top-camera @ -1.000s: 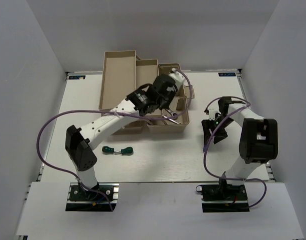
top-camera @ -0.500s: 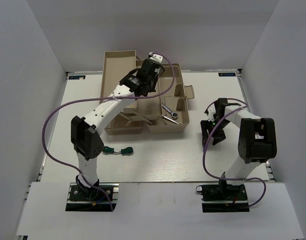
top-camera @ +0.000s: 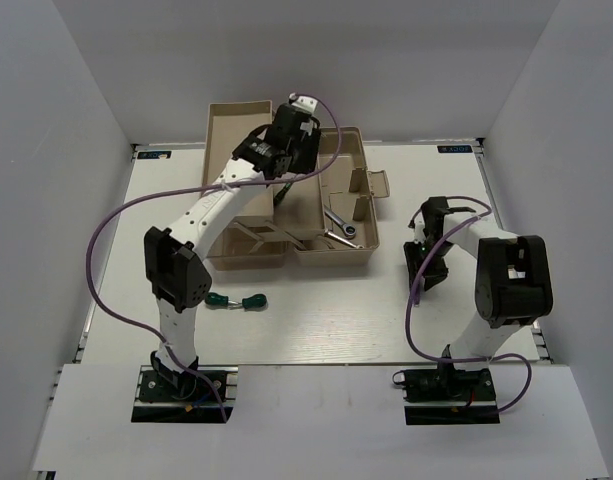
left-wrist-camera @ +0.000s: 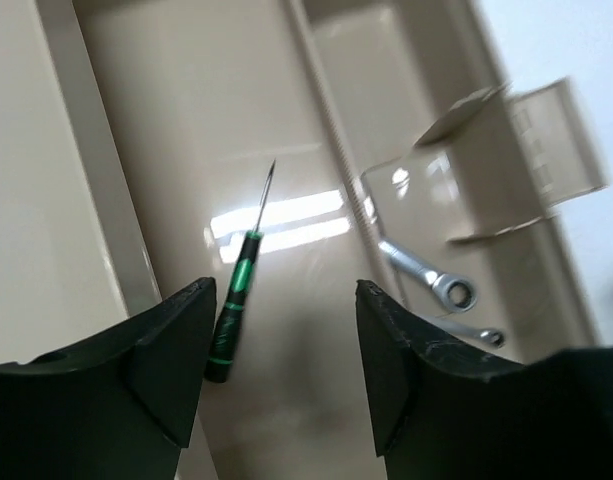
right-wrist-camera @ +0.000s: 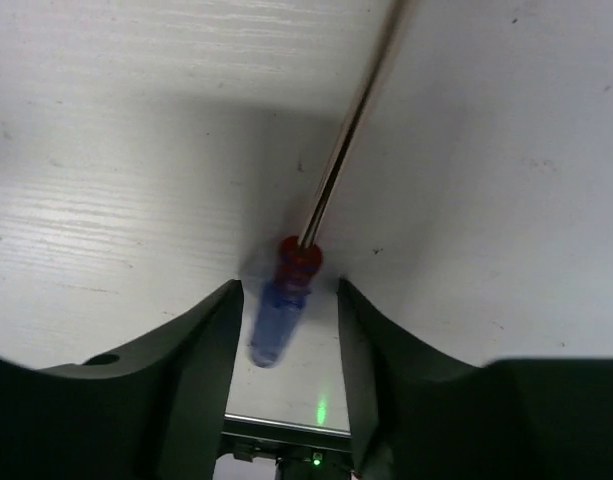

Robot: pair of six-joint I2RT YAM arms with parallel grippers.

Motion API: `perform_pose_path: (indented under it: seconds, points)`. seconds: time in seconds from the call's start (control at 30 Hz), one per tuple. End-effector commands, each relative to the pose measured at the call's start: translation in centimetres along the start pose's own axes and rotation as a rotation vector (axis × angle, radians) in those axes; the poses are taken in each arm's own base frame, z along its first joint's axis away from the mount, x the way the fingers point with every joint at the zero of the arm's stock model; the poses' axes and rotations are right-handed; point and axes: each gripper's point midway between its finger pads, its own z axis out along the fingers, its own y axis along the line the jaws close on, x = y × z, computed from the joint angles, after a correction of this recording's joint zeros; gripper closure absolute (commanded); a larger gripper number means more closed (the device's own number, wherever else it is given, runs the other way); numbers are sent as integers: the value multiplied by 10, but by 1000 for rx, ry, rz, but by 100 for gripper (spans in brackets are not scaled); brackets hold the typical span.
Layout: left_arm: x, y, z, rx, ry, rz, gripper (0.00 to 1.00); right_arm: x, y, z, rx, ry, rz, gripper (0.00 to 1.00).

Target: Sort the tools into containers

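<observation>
your left hand (left-wrist-camera: 286, 310) hangs over the back part of the toolbox (top-camera: 336, 258), jaws spread wide and gripping nothing. below it a slim black-and-green screwdriver (left-wrist-camera: 234, 305) lies flat on the floor of a beige tray (left-wrist-camera: 176, 130) of the toolbox, its tip pointing away from the hand. in the toolbox compartment next to that tray lie two silver wrenches (left-wrist-camera: 431, 277), close together.

your right hand (right-wrist-camera: 288, 295) is down at the worktop (top-camera: 336, 320) just right of the toolbox. its jaws stand either side of the red-and-blue-handled screwdriver (right-wrist-camera: 276, 315), which lies flat on the worktop. a gap shows beside the handle, so the hand is not clamped on it.

the green-handled screwdrivers (top-camera: 218, 298) lie on the worktop just in front of the toolbox's left end, apart from both hands.
</observation>
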Motion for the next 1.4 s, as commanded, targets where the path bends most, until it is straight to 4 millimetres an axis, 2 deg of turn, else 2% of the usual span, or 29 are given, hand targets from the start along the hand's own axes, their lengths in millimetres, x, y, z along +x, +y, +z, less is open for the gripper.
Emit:
perform_pose_path:
  seconds: [0.0,0.03,0.07,0.1,0.17,0.2,0.27,0.3,0.33,0.37,0.4,0.47,0.5,0.53,0.63,0.67,0.77,0.8,0.87,0.9,0.97,1.0,1.03,1.07,1.1,1.17,1.2,1.3,1.37]
  points:
    - [-57,-10,-49,83,-144,-33,31,4,-1,16,44,9,31,55]
    - [-69,-13,-65,98,-175,-37,31,6,-1,17,51,16,28,58]
    - [-81,-10,-87,117,-213,-47,31,5,0,18,56,14,44,72]
    - [-90,-8,-105,132,-245,-55,31,5,1,18,56,13,47,78]
    - [-75,1,-123,128,-225,-49,31,4,2,20,56,12,64,87]
    - [-59,11,-146,128,-219,-57,31,2,2,18,56,3,71,98]
    - [-37,22,-168,127,-214,-56,33,-3,2,15,49,-9,66,100]
    - [2,24,-161,128,-134,-53,38,-9,1,10,47,-23,53,100]
    - [11,32,-192,154,-165,-61,44,-23,3,-2,38,-76,38,100]
    - [30,30,-200,189,-136,-65,50,-29,4,-9,25,-101,21,100]
    - [71,31,-193,192,-44,-78,61,-46,9,-23,-9,-164,-40,100]
    - [107,32,-218,243,6,-106,66,-82,19,-70,-48,-357,-126,100]
    - [135,33,-215,242,70,-117,66,-91,33,-83,-116,-414,-179,100]
    - [148,32,-219,252,98,-156,66,-110,41,-119,-135,-530,-225,100]
    - [184,35,-232,254,165,-216,60,-114,68,-155,-249,-602,-324,100]
    - [193,36,-233,246,187,-226,58,-129,84,-186,-294,-670,-362,100]
    - [248,43,-222,169,340,-280,42,-142,122,-220,-440,-719,-414,100]
    - [263,44,-220,146,385,-304,40,-149,131,-233,-456,-750,-435,100]
    - [294,41,-211,113,474,-358,38,-155,170,-244,-550,-755,-483,100]
    - [296,38,-204,114,462,-389,36,-164,188,-250,-583,-767,-498,100]
    - [311,36,-196,93,479,-444,34,-174,211,-243,-646,-723,-487,100]
    - [304,35,-189,106,435,-463,32,-183,237,-252,-688,-725,-509,100]
    - [302,33,-185,111,421,-481,31,-190,246,-240,-705,-688,-499,100]
    - [304,32,-180,119,408,-472,31,-194,255,-246,-716,-697,-507,100]
    - [298,29,-174,129,389,-476,29,-198,272,-227,-718,-655,-523,100]
    - [293,26,-162,145,371,-432,29,-198,290,-224,-711,-658,-564,100]
    - [294,24,-159,154,371,-410,29,-205,293,-201,-698,-619,-555,100]
    - [288,24,-148,165,337,-343,29,-206,307,-184,-691,-575,-562,97]
    - [282,23,-145,179,316,-302,29,-205,309,-175,-673,-562,-566,81]
